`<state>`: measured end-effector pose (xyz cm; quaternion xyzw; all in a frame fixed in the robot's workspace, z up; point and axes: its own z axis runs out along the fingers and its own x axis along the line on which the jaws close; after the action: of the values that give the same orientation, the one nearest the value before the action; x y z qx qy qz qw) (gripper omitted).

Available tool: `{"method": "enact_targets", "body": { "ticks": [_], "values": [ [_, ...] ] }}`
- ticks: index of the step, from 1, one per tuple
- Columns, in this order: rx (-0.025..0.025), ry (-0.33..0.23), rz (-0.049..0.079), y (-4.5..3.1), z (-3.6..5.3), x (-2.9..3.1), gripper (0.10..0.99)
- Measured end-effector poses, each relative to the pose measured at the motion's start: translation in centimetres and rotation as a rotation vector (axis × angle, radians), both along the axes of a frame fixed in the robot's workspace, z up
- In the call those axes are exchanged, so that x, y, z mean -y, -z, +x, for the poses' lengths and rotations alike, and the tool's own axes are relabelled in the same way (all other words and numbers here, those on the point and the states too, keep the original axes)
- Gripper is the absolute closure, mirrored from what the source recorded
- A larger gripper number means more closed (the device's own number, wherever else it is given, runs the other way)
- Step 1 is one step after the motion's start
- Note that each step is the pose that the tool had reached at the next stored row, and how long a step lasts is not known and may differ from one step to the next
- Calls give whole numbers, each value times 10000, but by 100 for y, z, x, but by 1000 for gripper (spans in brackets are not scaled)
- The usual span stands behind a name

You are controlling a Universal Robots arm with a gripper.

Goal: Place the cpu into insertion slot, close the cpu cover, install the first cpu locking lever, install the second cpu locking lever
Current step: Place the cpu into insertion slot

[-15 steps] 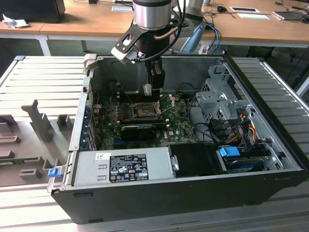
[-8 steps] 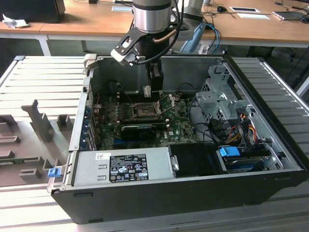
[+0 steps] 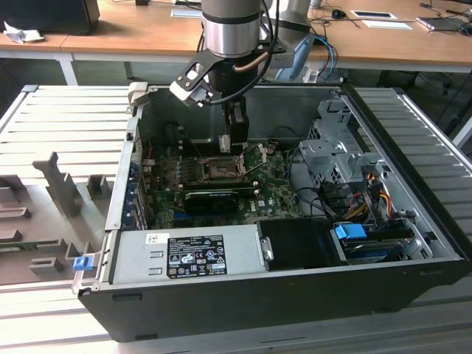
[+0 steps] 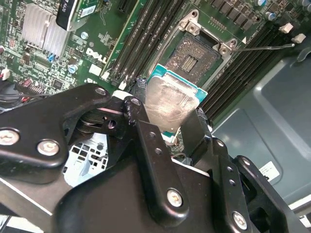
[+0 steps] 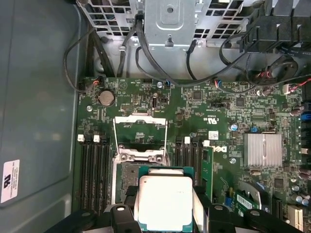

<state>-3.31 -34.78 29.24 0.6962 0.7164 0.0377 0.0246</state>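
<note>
While the cpu hangs above the board, gripper: fingers clamped on its opposite edges.
Cpu position: partly over the insertion slot, not seated.
Risk: tilted or offset lowering could jam the chip or damage the slot.

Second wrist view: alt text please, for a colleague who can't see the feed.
The gripper holds the cpu, silver face to the camera, between its black fingers, close to the open insertion slot on the green motherboard. Long black memory slots run along both sides of it.
</note>
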Motion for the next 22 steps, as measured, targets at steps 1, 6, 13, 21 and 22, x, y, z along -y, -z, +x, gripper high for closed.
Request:
{"method": "enact_targets", "body": {
  "ticks": [1, 6, 13, 21, 22],
  "values": [
    [0, 0, 0, 6, 0, 0, 557],
    [0, 0, 0, 43, -1, 0, 557],
    [0, 13, 0, 91, -2, 0, 557],
    [0, 15, 0, 125, -5, 0, 557],
    [0, 15, 0, 127, -5, 0, 557]
  ]
}}
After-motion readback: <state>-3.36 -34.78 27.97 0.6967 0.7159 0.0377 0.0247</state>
